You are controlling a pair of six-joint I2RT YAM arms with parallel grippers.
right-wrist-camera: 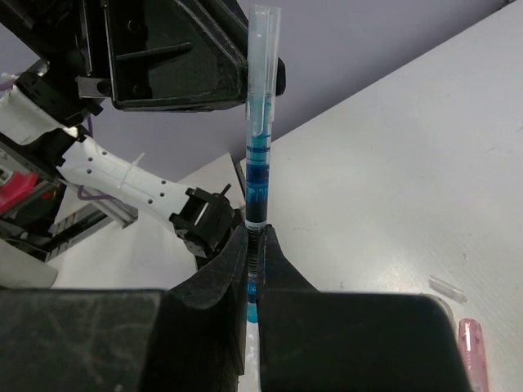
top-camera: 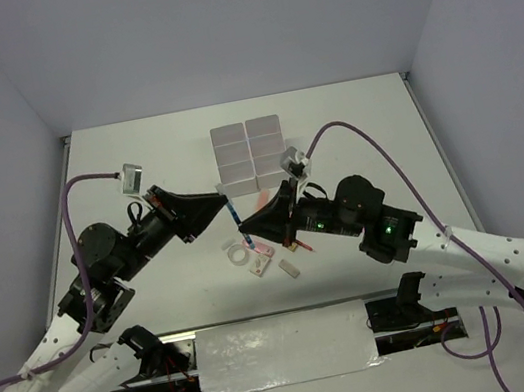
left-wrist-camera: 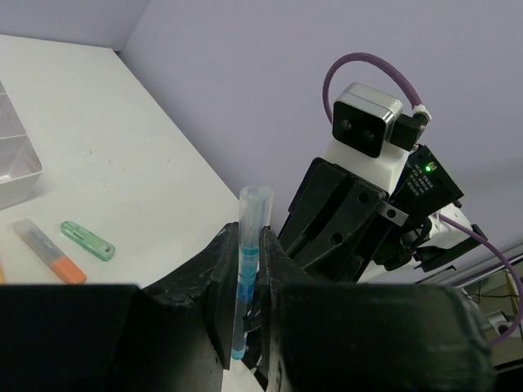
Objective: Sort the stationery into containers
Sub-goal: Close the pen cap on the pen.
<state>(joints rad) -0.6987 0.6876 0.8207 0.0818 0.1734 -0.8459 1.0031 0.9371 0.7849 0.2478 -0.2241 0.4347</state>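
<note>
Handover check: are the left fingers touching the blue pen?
Touching. The left wrist view shows the blue pen standing between the left fingers, which press its barrel from both sides with no gap showing.

containers (left-wrist-camera: 18, 181) cropped at left edge, blue pen (right-wrist-camera: 258, 155) tip hidden

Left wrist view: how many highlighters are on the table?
2: a short green plastic highlighter and, just left of it, a grey-capped orange highlighter. Others may be hidden.
</note>
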